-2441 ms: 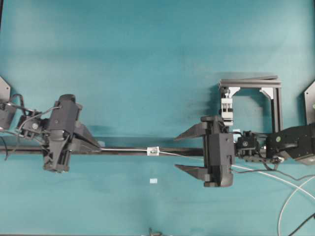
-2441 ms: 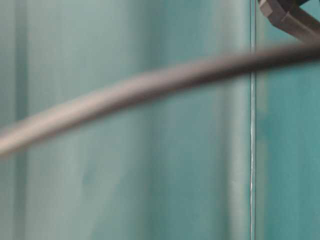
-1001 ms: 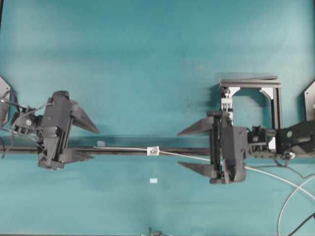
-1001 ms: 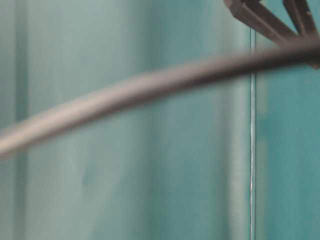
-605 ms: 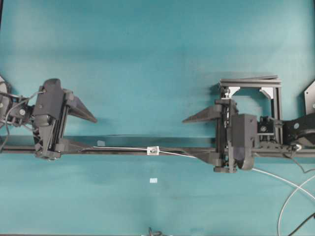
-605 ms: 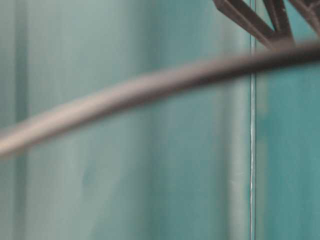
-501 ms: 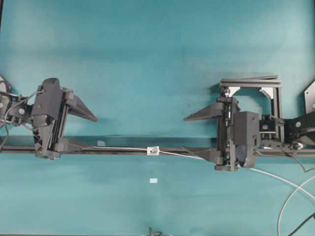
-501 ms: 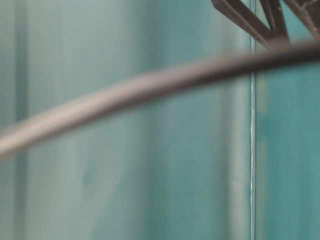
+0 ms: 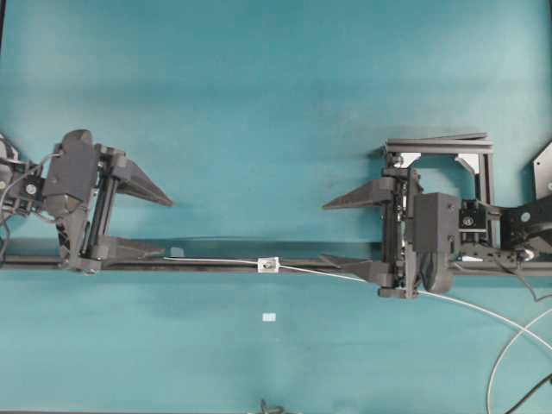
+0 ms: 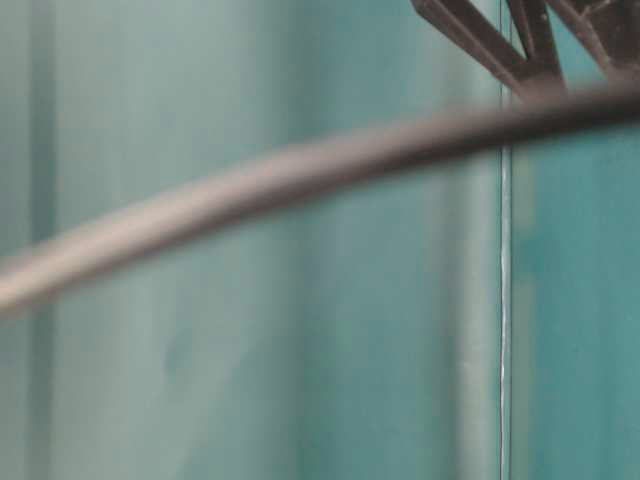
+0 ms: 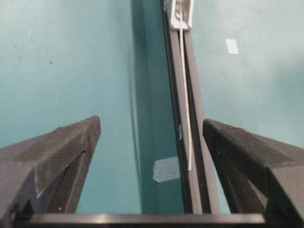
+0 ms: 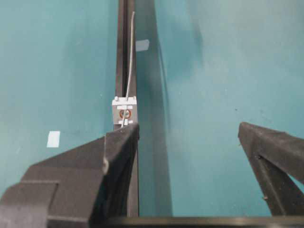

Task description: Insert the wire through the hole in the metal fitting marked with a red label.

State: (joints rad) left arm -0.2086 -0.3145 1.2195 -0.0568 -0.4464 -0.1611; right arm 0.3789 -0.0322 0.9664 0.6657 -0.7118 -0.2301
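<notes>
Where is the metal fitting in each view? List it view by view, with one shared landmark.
Overhead: the metal fitting sits on the dark rail, left of centre.
Table-level: not in it; only blur.
Left wrist: at the top edge, right of centre, on the rail.
Right wrist: left of centre, red mark facing the camera.
Shared landmark: the dark rail, with the wire lying along it.

matte black wedge-shaped fingers [image 9: 142, 190]
</notes>
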